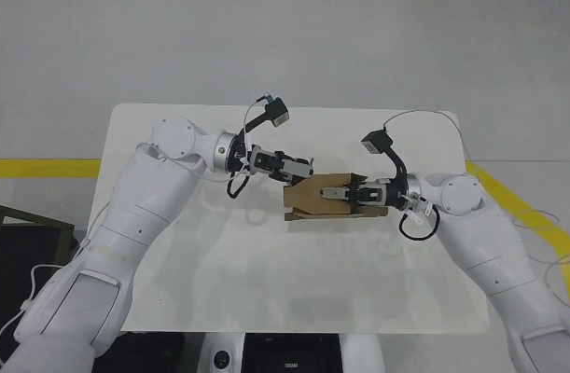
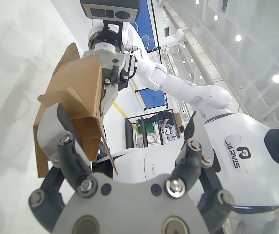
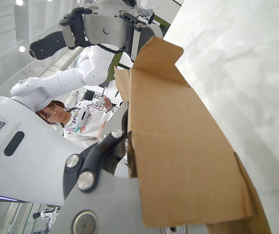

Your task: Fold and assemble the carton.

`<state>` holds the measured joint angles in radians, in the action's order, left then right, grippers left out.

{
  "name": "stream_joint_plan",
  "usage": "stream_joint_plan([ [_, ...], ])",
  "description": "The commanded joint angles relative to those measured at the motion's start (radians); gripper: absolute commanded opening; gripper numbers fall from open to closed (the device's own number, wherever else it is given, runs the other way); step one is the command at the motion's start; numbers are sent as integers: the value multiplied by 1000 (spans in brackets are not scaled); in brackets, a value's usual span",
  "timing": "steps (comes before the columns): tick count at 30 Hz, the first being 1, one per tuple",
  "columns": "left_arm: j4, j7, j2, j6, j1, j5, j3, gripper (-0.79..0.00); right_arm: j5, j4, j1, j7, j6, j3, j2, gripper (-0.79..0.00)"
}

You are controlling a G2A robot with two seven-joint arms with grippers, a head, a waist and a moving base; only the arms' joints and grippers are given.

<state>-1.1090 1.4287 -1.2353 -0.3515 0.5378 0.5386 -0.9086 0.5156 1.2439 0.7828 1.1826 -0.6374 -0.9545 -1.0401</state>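
Observation:
A brown carton (image 1: pixel 324 198), partly unfolded with its flaps standing out, is held high above the middle of the white table (image 1: pixel 219 280). My right gripper (image 1: pixel 339 194) comes in from the right and is shut on one carton wall (image 2: pixel 90 81). In the right wrist view that carton wall (image 3: pixel 178 132) hides most of the fingers. My left gripper (image 1: pixel 308 169) is at the carton's far left corner, open wide. One of its fingers (image 2: pixel 61 120) rests against a flap (image 2: pixel 63 98) and the other finger (image 2: pixel 193 127) stands free. From the right wrist the left gripper (image 3: pixel 94 42) shows open beyond the carton's end flap.
The table's surface lies bare all around the carton, with most room toward the front. Yellow floor tape (image 1: pixel 42 168) runs past both sides of the table. A dark cart (image 1: pixel 9 252) stands on the floor off the front left corner.

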Motion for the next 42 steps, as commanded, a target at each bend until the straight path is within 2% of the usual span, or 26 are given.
stream_joint_plan([
  [1, 0, -1, 1, 2, 2, -5, -1, 0, 3, -9, -2, -6, -6, -8, 1, -785],
  [29, -21, 15, -28, 39, -8, -25, 77, 0, -61, -45, -12, -194, -12, -74, -11, -785],
  [42, -1, 18, -40, 38, -16, -19, 89, 0, -61, -10, 10, -204, -3, -67, -22, -785],
])
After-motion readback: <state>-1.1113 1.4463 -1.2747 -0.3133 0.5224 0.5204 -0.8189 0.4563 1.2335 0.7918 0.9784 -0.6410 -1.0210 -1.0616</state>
